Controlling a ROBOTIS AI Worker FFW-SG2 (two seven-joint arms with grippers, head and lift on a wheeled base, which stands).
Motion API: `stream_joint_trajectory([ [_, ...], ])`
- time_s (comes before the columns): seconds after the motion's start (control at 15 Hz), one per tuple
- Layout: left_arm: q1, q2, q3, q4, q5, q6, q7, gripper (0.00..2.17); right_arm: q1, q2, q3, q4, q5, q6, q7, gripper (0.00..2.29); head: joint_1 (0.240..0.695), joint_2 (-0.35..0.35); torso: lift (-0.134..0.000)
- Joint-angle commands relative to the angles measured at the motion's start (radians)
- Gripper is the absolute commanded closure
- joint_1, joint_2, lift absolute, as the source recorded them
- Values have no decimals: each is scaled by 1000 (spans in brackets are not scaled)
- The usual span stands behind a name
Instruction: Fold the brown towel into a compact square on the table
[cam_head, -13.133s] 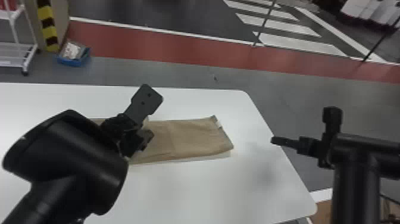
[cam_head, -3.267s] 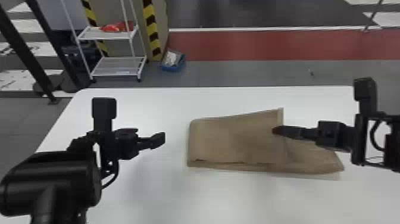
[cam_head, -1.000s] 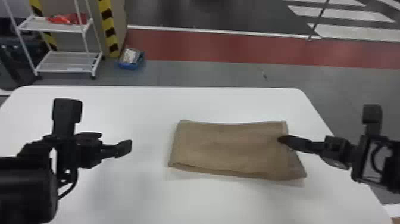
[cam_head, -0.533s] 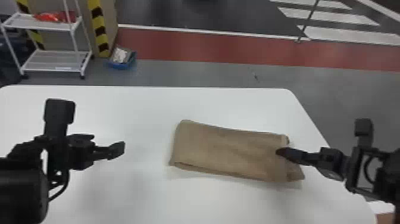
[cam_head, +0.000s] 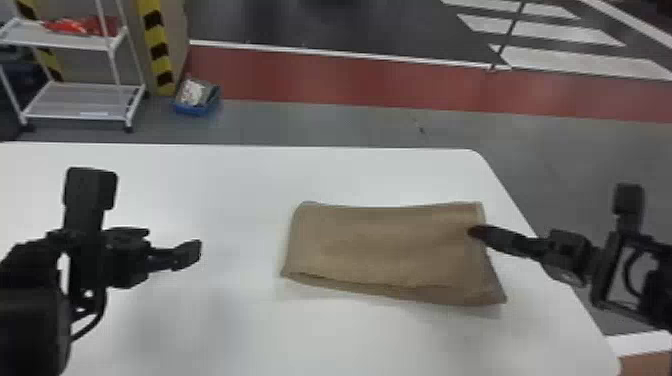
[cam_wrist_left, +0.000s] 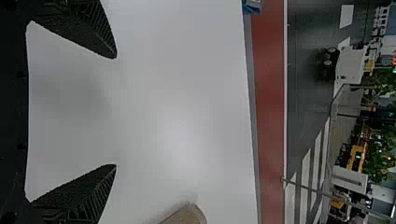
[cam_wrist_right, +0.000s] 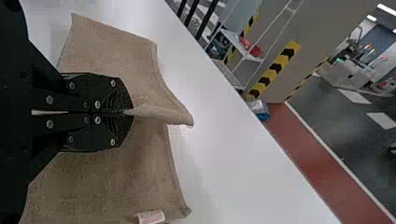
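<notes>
The brown towel (cam_head: 380, 245) lies folded into a wide rectangle near the table's right side, its layered edge facing the robot. At its right end is my right gripper (cam_head: 477, 232). In the right wrist view that gripper (cam_wrist_right: 127, 112) is shut, pinching a raised ridge of the towel (cam_wrist_right: 107, 182), with cloth spreading on both sides and a small label on one edge. Over bare tabletop left of the towel is my left gripper (cam_head: 189, 254). The left wrist view has this gripper (cam_wrist_left: 116, 112) open with nothing between its fingers, and a corner of the towel (cam_wrist_left: 187, 216) beyond.
The white table (cam_head: 240, 180) has its right edge just beyond the towel, under the right arm. Behind it on the floor are a white shelf cart (cam_head: 85, 102) and a blue bin (cam_head: 197, 97). Bare tabletop lies between left gripper and towel.
The left gripper has withdrawn from over the towel to its left; the right one has come in and taken hold. In the last half second the right gripper and towel's right end shifted toward the far edge.
</notes>
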Motion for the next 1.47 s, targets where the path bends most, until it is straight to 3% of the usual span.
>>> stream_joint_trajectory([
  [0.0,-5,-3,1,-1,0,1,0,43,8,-20,-80,-30,-40,2,10,1656,695,-195,-124],
  [0.2,-9,-3,-8,3,0,1,2,43,19,-21,-63,101,-2,2,8,1656,695,-226,-124],
  [0.4,-6,-3,-8,3,0,1,2,43,20,-21,-38,122,38,2,7,1636,695,-234,-124],
  [0.47,-5,-3,-8,3,-2,1,2,43,19,-21,-46,124,56,2,7,1423,695,-232,-124],
  [0.6,-3,-3,-8,3,-2,1,2,43,11,-31,-84,122,55,2,10,6,695,-236,-124],
  [1.0,-3,-3,-6,14,0,-2,3,43,48,-83,-137,89,66,2,65,53,695,-284,-124],
  [1.4,2,-3,3,16,0,-5,2,46,40,-80,-48,188,171,2,62,63,695,-303,-124],
])
